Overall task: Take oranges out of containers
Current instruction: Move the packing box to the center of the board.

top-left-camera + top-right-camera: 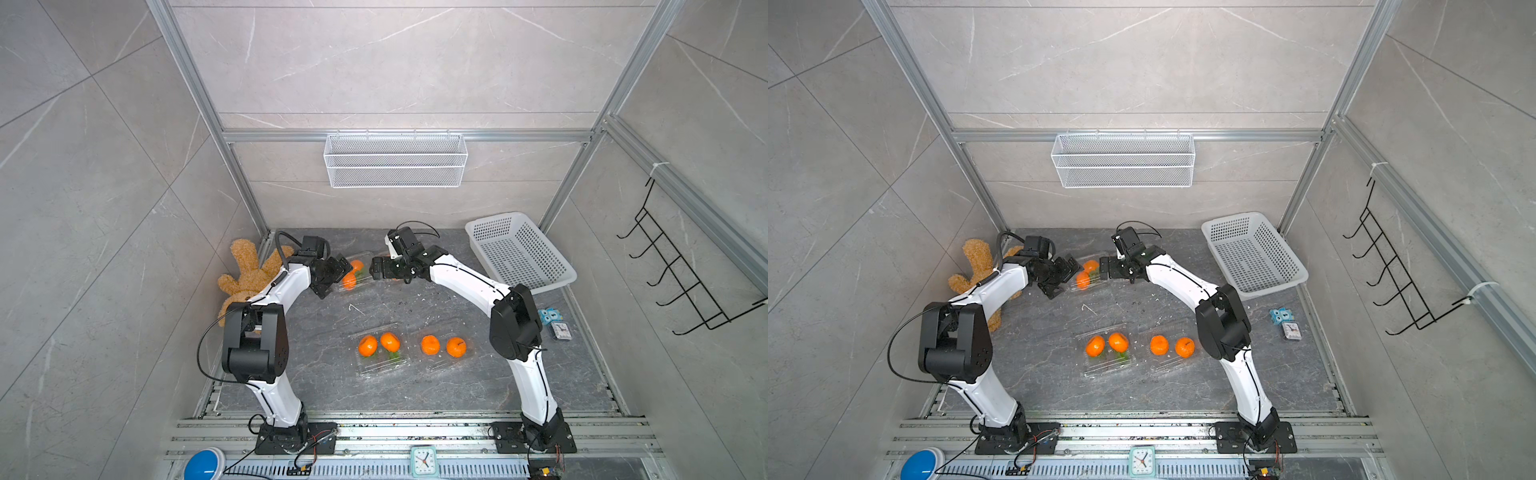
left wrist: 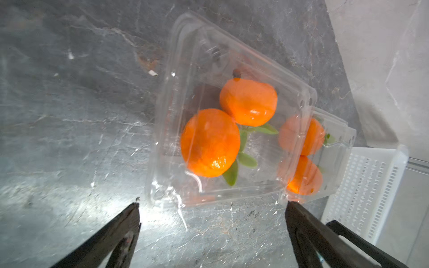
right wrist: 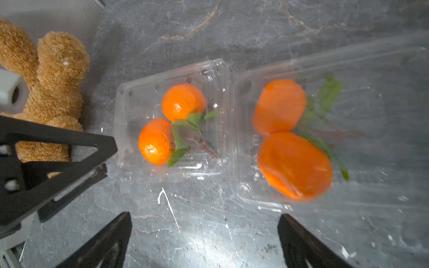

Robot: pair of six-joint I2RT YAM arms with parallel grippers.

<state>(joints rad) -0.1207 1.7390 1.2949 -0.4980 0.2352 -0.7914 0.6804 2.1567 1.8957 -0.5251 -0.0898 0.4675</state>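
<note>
- Spread wide and empty, left pincer (image 2: 212, 206) and right pincer (image 3: 205, 215) hover near two far containers (image 2: 185, 46);
- All eight oranges (image 1: 368, 345) lie inside four clear containers on the desk (image 1: 324, 374); none out, task seemingly barely begun.

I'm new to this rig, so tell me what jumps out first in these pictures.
Bright oranges in clear containers stand out against the dark table: two containers near the front centre, two more at the back. Both arms bend inward toward the back pair, left gripper and right gripper open and empty. A brown plush toy sits back left, a white basket back right.
</note>
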